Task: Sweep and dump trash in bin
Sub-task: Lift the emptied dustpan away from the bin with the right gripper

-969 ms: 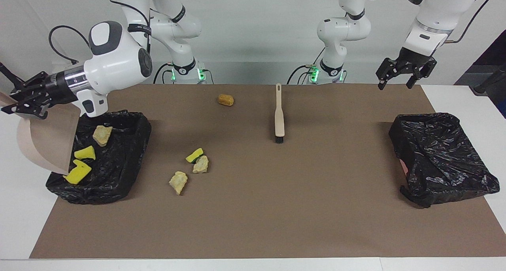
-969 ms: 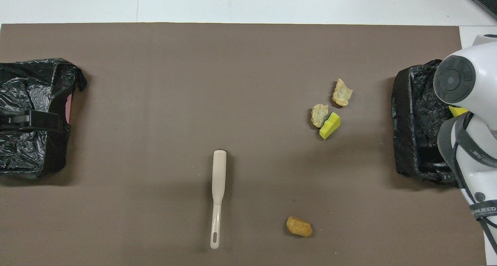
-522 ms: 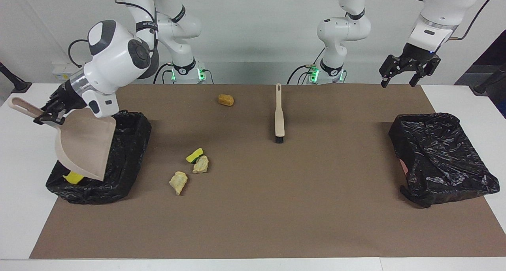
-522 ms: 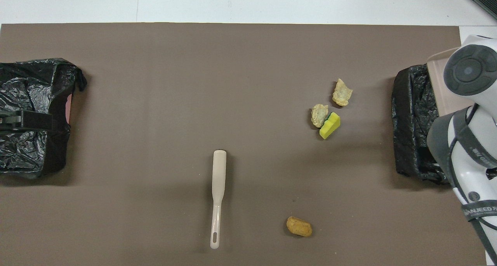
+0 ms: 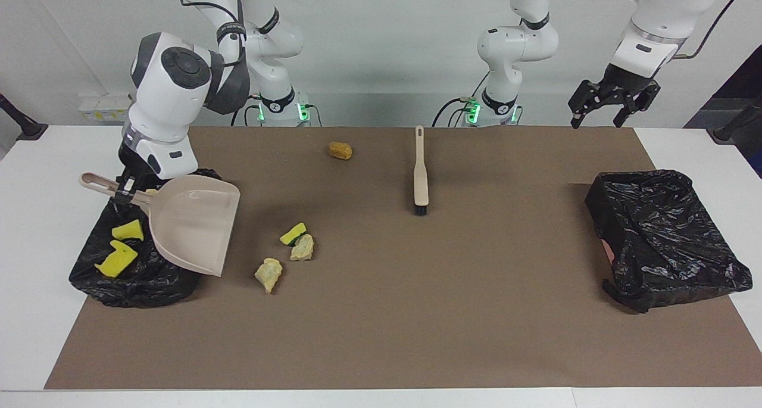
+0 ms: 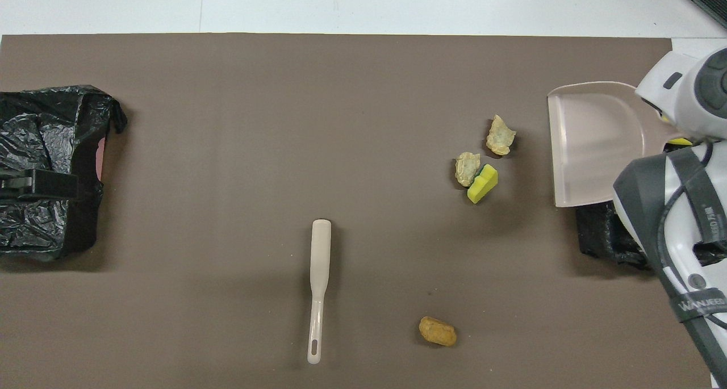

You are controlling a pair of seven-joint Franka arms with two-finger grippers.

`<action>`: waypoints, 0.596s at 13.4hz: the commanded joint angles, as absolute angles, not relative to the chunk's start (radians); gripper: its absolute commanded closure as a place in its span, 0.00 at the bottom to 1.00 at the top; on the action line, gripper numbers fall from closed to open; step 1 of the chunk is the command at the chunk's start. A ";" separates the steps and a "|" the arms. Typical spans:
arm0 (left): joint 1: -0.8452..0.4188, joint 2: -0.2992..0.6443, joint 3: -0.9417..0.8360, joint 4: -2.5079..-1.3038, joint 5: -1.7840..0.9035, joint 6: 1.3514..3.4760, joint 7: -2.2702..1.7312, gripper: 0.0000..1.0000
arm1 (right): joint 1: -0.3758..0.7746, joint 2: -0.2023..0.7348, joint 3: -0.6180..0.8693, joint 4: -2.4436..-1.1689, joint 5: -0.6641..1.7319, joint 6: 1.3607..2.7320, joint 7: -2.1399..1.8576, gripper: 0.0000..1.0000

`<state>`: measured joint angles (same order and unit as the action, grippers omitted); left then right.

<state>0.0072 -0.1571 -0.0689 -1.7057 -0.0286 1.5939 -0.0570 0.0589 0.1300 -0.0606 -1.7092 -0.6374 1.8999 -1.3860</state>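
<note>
Only readable writing is "WANJEED" on the right arm's strap. The right gripper (image 5: 125, 189) is clamping the dustpan (image 5: 193, 222) handle over the bin (image 5: 143, 283) holding yellow sponge pieces (image 5: 119, 258); remaining trash (image 5: 296, 240) is sitting on the mat beside it. The left gripper (image 5: 612, 105) is hanging spread wide, holding nothing.

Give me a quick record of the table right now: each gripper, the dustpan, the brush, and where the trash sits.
right gripper: shut on dustpan handle, over the bin
left gripper: open, empty, waiting raised at its own end
dustpan: empty, held over the bin's edge
brush: lying on mat, untouched
bin: two yellow scraps showing inside
loose trash: three scraps on mat beside dustpan; orange lump nearer the robots
second bin: left arm's end
</note>
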 commanded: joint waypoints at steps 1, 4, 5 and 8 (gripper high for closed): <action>0.021 -0.161 -0.074 -1.692 -0.040 1.583 -0.051 0.00 | 0.054 0.117 -0.058 -1.723 -0.493 1.904 -1.416 1.00; 0.018 -0.163 -0.075 -1.692 -0.037 1.571 -0.048 0.00 | 0.080 0.126 -0.049 -1.704 -0.462 1.917 -1.417 1.00; 0.020 -0.163 -0.075 -1.692 -0.037 1.571 -0.049 0.00 | 0.080 0.127 -0.049 -1.704 -0.407 1.916 -1.404 1.00; 0.021 -0.163 -0.074 -1.692 -0.035 1.571 -0.049 0.00 | 0.060 0.126 -0.052 -1.710 -0.171 1.899 -1.204 1.00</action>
<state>0.0073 -0.1575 -0.0688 -1.7052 -0.0285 1.5938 -0.0570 0.0806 0.1304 -0.0521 -1.7089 -0.2718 1.9043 -1.3133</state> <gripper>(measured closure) 0.000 0.692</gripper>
